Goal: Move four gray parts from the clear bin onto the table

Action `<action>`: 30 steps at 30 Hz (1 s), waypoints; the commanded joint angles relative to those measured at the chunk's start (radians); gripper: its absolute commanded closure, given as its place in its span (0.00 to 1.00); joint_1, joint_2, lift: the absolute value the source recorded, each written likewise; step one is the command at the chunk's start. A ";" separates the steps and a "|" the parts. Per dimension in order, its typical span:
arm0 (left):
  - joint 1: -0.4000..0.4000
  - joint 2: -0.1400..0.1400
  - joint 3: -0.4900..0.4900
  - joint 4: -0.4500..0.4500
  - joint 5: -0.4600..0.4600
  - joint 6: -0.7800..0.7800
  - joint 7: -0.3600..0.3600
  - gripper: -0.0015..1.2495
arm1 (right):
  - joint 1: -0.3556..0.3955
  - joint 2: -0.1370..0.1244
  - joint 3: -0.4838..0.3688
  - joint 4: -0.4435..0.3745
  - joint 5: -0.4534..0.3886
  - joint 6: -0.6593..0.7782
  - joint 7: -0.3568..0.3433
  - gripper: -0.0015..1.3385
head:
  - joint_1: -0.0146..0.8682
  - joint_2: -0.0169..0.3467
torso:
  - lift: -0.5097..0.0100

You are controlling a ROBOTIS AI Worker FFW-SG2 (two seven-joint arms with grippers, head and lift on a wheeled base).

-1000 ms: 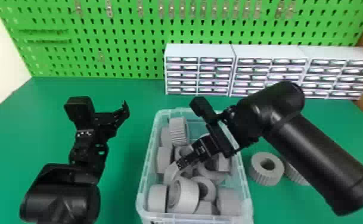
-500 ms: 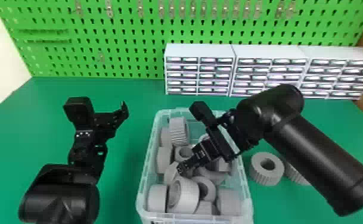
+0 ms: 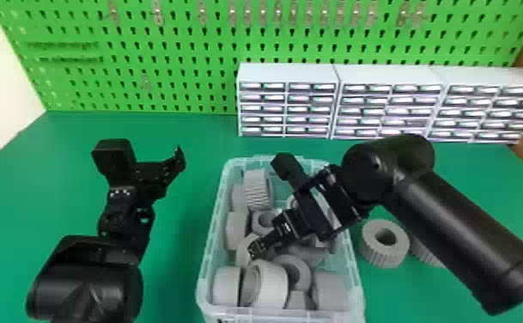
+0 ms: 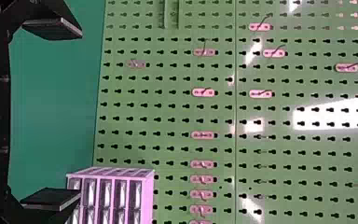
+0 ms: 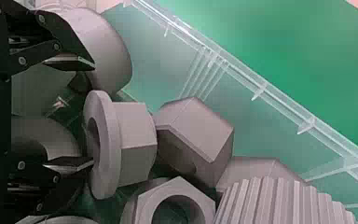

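While gray part [image 3: 383,257] lies flat, axis upright

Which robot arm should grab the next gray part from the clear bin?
Right, I think: the right fingers are open, down close to gray parts in the clear bin. The left fingers are outside it, facing the green pegboard.

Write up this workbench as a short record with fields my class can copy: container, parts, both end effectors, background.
container: clear bin on the green table
parts inside: a jumbled pile of gray parts
parts outside: a ribbed gray ring and another gray part, right of the bin, the second partly behind the right arm
right end effector: inside the bin, open
left end effector: left of the bin, open
background: three drawer cabinets before a green pegboard
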 commanded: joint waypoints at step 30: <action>-0.027 0.001 -0.024 0.005 -0.003 0.002 0.000 0.07 | -0.007 0.028 0.010 0.104 -0.174 -0.072 -0.139 0.40 | 0.80 0.24 | 0.88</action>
